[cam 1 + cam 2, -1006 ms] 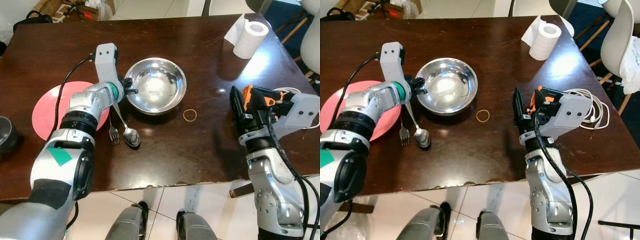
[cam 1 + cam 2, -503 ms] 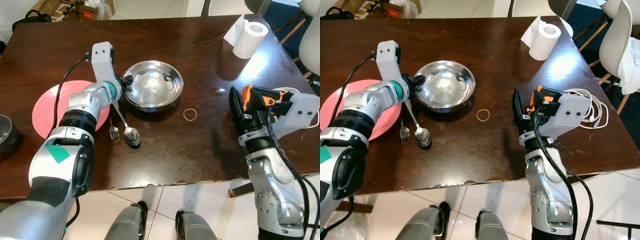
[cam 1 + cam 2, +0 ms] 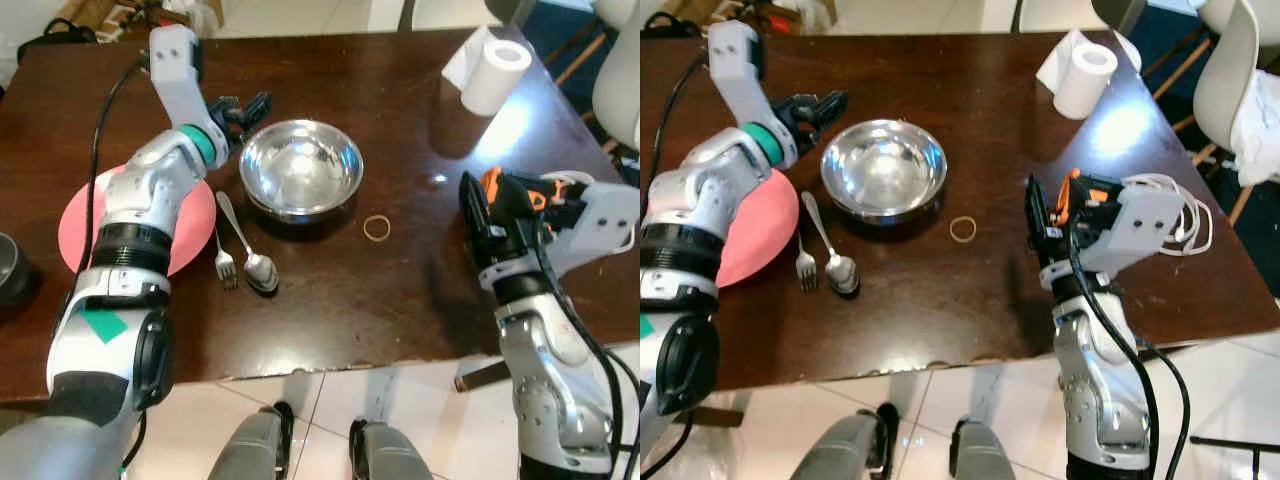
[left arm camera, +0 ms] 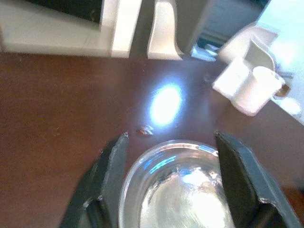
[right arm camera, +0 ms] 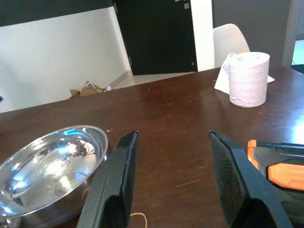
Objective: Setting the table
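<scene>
Overhead, the left arm reaches forward across the dark wooden tabletop (image 3: pixel 380 290), elbow bent over the pink plate (image 3: pixel 75 225), its wrist raised and turned so the left pincer (image 3: pixel 243 108) hovers just beside the far-left rim of the steel bowl (image 3: pixel 300 170), apart from it. Its two black fingers (image 4: pixel 111 175) are spread wide with nothing between them, and the left wrist view looks down past them onto the bowl's shiny inside. The bowl sits upright near the middle of the tabletop, just right of the plate. Between plate and bowl, nearer the robot, lie a fork (image 3: pixel 226 262) and a spoon (image 3: pixel 255 262) side by side, handles pointing away. A small rubber band (image 3: pixel 377 228) lies on the wood to the right of the bowl. The right arm stands upright at the near right edge, forearm vertical, the right pincer (image 3: pixel 478 225) held above the tabletop with its fingers (image 5: pixel 118 180) parted and empty. A white paper roll (image 3: pixel 496 76) stands at the far right corner, and a coiled white cable (image 3: pixel 1180 215) lies behind the right wrist.
</scene>
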`<state>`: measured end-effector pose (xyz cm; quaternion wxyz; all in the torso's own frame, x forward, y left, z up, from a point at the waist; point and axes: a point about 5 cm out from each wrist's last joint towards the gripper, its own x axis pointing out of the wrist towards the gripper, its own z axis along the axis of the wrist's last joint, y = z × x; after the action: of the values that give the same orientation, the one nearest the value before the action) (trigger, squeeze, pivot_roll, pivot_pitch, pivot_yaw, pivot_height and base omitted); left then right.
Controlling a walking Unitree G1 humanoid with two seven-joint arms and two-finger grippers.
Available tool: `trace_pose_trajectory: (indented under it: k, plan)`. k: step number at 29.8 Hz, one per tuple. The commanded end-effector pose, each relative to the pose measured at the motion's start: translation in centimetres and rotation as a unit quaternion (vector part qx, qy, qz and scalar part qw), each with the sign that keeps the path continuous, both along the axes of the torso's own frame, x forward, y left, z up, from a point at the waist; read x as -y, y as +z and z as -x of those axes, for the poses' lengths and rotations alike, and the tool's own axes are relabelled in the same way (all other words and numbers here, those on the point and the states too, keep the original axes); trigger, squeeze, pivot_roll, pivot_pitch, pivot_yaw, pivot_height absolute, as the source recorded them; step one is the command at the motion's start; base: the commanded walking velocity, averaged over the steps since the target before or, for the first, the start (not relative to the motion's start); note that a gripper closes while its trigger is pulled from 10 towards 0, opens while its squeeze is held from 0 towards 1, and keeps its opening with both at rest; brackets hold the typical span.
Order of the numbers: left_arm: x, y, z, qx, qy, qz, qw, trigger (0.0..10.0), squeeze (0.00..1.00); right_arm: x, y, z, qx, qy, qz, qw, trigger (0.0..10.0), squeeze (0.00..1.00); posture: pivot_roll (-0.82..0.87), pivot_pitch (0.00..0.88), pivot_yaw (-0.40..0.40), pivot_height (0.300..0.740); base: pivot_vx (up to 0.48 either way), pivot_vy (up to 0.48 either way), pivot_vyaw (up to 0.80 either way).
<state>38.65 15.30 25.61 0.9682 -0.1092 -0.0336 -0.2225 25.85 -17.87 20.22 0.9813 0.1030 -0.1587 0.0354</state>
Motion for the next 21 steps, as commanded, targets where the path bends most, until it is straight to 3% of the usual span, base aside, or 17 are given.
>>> trace_pose_trajectory:
  k: [1, 3, 4, 6, 10, 12, 21]
  plan:
    - [0.2, 0.5, 0.4, 0.009, -0.009, -0.004, 1.0, 10.0, 0.0, 0.1, 0.1, 0.1, 0.002, -0.001, 0.0, 1.0, 10.0, 0.0, 0.07, 0.102, 0.059, 0.74, 0.0, 0.0, 0.0]
    - [0.2, 1.8, 2.5, 0.088, 0.014, -0.049, 0.995, 10.0, 0.0, 0.0, 0.4, -0.1, 0.007, 0.005, 0.008, 1.0, 10.0, 0.0, 0.09, 0.094, 0.036, 0.74, 0.0, 0.0, 0.0]
    - [0.2, 1.8, 2.5, 0.088, 0.014, -0.049, 0.995, 10.0, 0.0, 0.0, 0.4, -0.1, 0.007, 0.005, 0.008, 1.0, 10.0, 0.0, 0.09, 0.094, 0.036, 0.74, 0.0, 0.0, 0.0]
    - [1.4, 1.6, 4.5, 0.165, 0.043, -0.111, 0.979, 10.0, 0.0, -0.5, 0.6, -0.6, 0.009, 0.021, 0.022, 1.0, 10.0, 0.0, 0.1, 0.077, 0.008, 0.74, 0.0, 0.0, 0.0]
    - [2.0, 0.9, 4.9, 0.176, 0.049, -0.132, 0.974, 10.0, 0.0, -0.7, 0.6, -0.7, 0.008, 0.026, 0.027, 0.999, 10.0, 0.0, 0.1, 0.074, 0.005, 0.74, 0.0, 0.0, 0.0]
    - [3.1, -1.0, 6.3, 0.173, 0.065, -0.143, 0.972, 10.0, 0.0, -0.9, 1.1, -1.1, 0.014, 0.037, 0.036, 0.999, 10.0, 0.0, 0.08, 0.045, -0.039, 0.74, 0.0, 0.0, 0.0]
    - [3.7, -2.0, 7.1, 0.169, 0.076, -0.157, 0.97, 10.0, 0.0, -1.1, 1.5, -1.4, 0.019, 0.045, 0.038, 0.998, 10.0, 0.0, 0.06, 0.032, -0.05, 0.74, 0.0, 0.0, 0.0]
